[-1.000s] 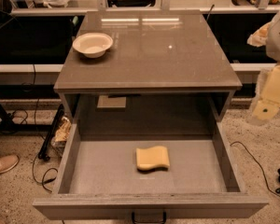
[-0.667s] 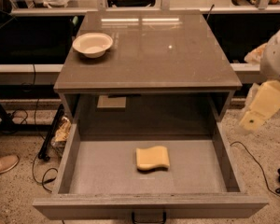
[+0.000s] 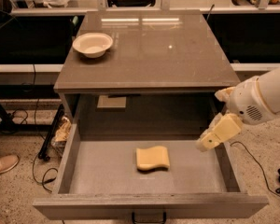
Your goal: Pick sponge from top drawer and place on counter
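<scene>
Cream gripper (image 3: 211, 141) hung by the right wall of the open grey-brown top drawer (image 3: 98, 174), grip state unreadable; the pale-yellow wavy-edged sponge (image 3: 152, 158) lay on the floor to its left and below, long axis crosswise.

I see a speckled beige floor (image 3: 18, 190) with thin black cables (image 3: 38, 172) at left. Behind runs a long pale ledge (image 3: 46, 11) over dark recesses (image 3: 32, 41).
</scene>
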`<state>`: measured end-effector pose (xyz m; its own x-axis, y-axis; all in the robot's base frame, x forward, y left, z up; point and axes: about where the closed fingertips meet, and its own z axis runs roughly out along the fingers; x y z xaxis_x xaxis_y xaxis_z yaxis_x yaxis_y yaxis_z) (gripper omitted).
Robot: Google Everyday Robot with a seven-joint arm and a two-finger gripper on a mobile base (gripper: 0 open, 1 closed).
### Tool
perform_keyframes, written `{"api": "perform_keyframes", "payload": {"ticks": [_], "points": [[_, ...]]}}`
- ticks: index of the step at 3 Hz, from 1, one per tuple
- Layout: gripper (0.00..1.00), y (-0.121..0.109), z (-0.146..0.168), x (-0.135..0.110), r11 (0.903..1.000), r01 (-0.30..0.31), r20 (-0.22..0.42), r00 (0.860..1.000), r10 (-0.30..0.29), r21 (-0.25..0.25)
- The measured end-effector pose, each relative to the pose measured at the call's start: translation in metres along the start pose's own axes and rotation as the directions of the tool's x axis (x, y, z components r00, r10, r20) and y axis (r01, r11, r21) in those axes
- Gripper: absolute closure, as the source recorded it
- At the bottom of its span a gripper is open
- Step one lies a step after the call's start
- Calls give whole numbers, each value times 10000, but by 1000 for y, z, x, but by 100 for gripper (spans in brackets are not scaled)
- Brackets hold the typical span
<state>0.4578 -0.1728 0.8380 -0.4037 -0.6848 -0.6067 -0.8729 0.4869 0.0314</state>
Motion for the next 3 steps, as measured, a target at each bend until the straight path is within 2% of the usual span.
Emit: {"api": "perform_keyframes", "payload": {"ticks": [1,2,3], "points": [[0,3,56,-13,9995,-104,715,9974,124,-282],[0,3,56,-13,9995,-105,715,9974,125,-282],[0,3,80,5,9992,-163,839,9963,193,-366]]}}
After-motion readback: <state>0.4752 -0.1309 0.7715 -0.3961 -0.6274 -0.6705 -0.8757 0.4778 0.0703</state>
